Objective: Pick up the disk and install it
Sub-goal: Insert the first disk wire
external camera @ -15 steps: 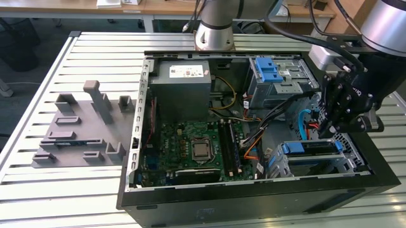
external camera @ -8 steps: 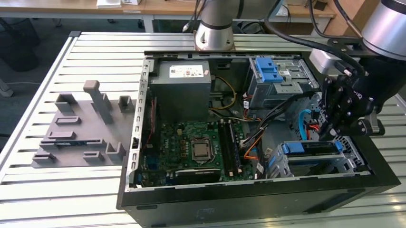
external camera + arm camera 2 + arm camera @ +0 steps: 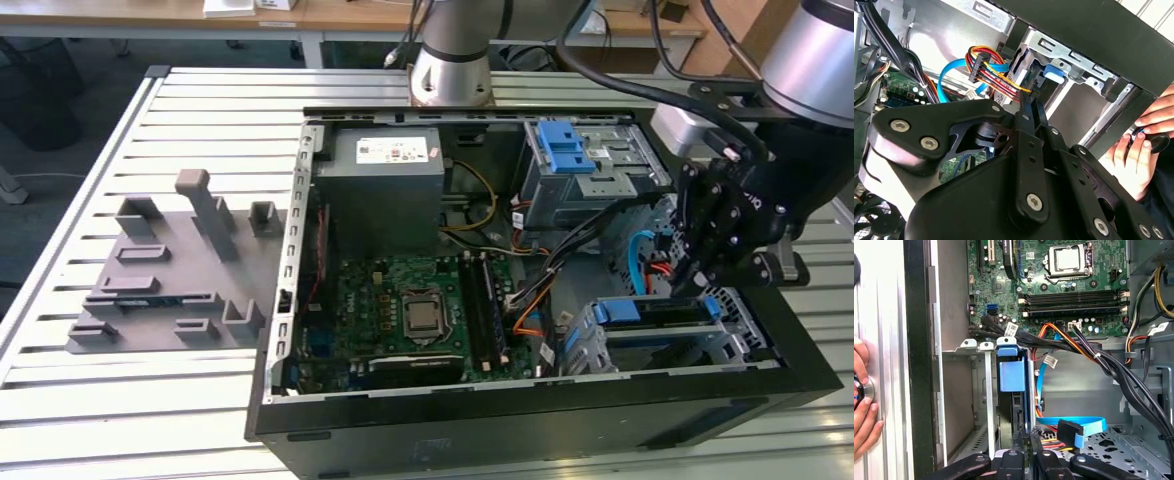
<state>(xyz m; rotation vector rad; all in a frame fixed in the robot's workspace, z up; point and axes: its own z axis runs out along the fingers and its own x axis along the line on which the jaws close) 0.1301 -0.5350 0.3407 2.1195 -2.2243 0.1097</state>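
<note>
The disk [image 3: 647,312] stands on edge in the grey drive cage [image 3: 741,340] at the case's front corner, on the exterior view's right; its blue carrier tab faces up. My gripper [image 3: 691,285] hangs just behind that cage. In the first wrist view the blue carrier [image 3: 1011,375] sits in the cage slot, and my gripper [image 3: 1026,437] is shut, its thin tips together at the disk's near end. I cannot tell whether they touch it. In the second wrist view my gripper [image 3: 1029,102] points at the blue tab [image 3: 1054,72].
Coloured power wires [image 3: 991,70] and a blue data cable [image 3: 1074,427] lie close to the fingertips. The motherboard [image 3: 414,310], a grey power supply box [image 3: 380,175] and a second cage with a blue latch [image 3: 574,150] are inside the case. A person's hand [image 3: 1144,145] rests outside it.
</note>
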